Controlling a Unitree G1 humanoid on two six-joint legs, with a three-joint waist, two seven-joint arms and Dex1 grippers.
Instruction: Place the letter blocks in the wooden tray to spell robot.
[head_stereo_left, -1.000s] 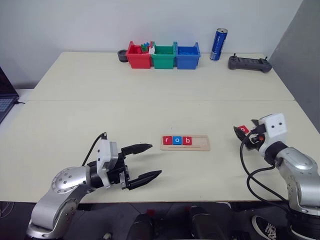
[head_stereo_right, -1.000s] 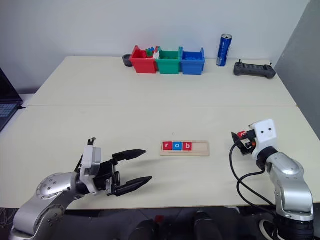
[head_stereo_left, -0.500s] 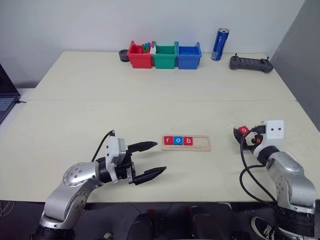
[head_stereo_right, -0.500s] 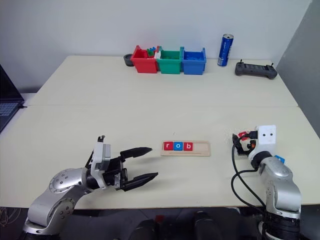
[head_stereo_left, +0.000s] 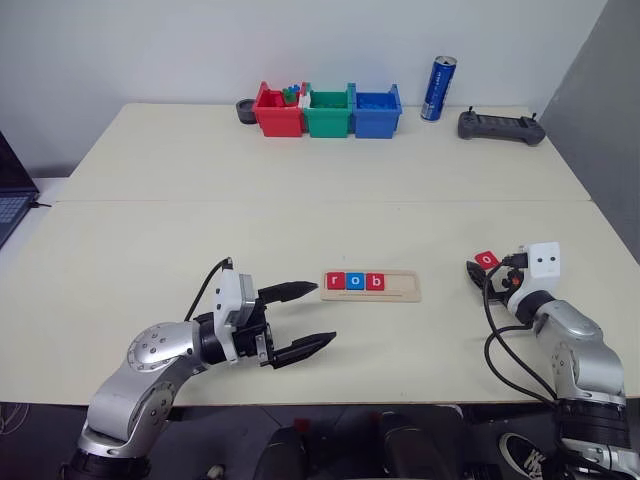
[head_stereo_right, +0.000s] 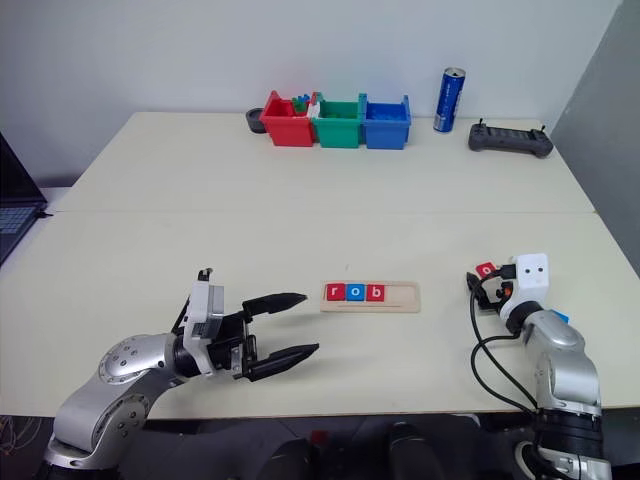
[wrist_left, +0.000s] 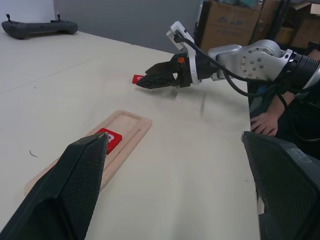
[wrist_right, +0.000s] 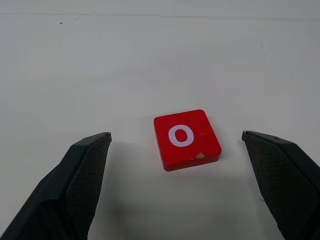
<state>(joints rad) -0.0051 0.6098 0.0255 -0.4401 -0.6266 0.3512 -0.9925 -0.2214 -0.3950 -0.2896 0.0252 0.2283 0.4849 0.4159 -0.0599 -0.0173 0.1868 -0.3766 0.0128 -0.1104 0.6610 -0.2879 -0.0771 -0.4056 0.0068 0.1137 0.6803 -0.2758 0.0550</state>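
Note:
The wooden tray (head_stereo_left: 400, 286) lies in the middle of the table's near half. Its left part holds a red r (head_stereo_left: 334, 281), a blue o (head_stereo_left: 354, 281) and a red b (head_stereo_left: 374, 282); the right part of the groove is bare. A loose red o block (wrist_right: 186, 139) lies flat on the table to the right. My right gripper (wrist_right: 176, 135) is open and low over the table, fingertips just short of that block. My left gripper (head_stereo_left: 318, 312) is open and empty, left of the tray, pointing toward it. A small blue bit (head_stereo_right: 557, 317) shows beside my right forearm.
Red (head_stereo_left: 278, 112), green (head_stereo_left: 328, 112) and blue (head_stereo_left: 376, 112) bins, a blue can (head_stereo_left: 436, 88) and a black controller (head_stereo_left: 500, 127) stand along the far edge. A laptop (head_stereo_left: 8, 200) is at the left. A person's hand (wrist_left: 262, 122) rests past the table's right edge.
My right gripper has sunk toward the table and now sits low at the red o block. The left gripper has stayed about where it was, still open.

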